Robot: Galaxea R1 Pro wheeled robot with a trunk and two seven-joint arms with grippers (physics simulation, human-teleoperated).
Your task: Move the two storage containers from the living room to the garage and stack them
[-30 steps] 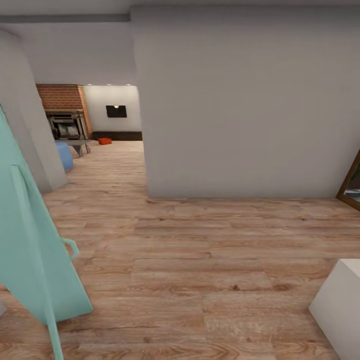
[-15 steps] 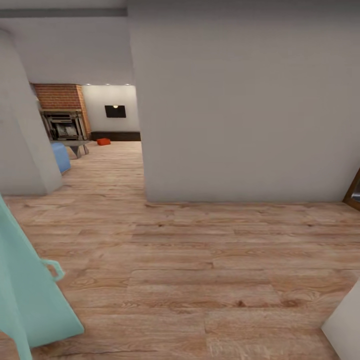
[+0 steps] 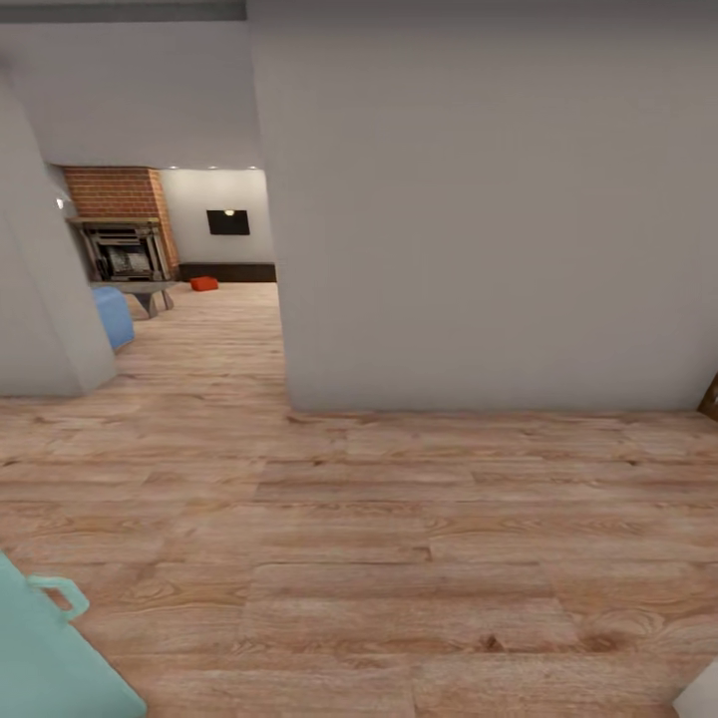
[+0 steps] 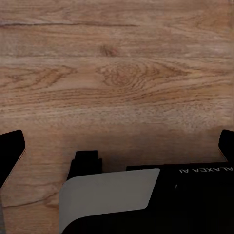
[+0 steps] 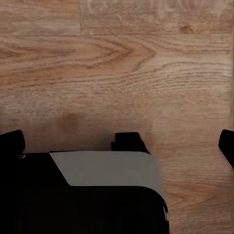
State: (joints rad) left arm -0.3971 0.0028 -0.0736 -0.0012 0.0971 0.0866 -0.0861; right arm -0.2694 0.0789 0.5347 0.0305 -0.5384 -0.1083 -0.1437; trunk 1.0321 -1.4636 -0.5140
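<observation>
One orange-red storage container [image 3: 204,284] sits far off in the living room, in front of a long dark cabinet [image 3: 227,271] under a black TV [image 3: 228,221]. A red brick chimney [image 3: 115,192] with a fireplace stands to its left. The garage is out of view. In the left wrist view my left gripper [image 4: 118,146] is open over light wood planks, with nothing between its black fingers [image 4: 9,153]. My right gripper [image 5: 119,144] in the right wrist view is open too, above the same planks, its fingers [image 5: 12,141] wide apart.
A broad grey wall [image 3: 479,219] fills the middle and right; the passage to the living room runs along its left side. A grey wall corner [image 3: 45,329] and a blue seat [image 3: 115,317] flank that passage. A teal panel [image 3: 50,658] is at lower left, a white block [image 3: 703,703] at lower right.
The whole head view has shifted: the teal panel slid down and left, the white block nearly left the picture, and the wall grew larger. The camera moved, not the things.
</observation>
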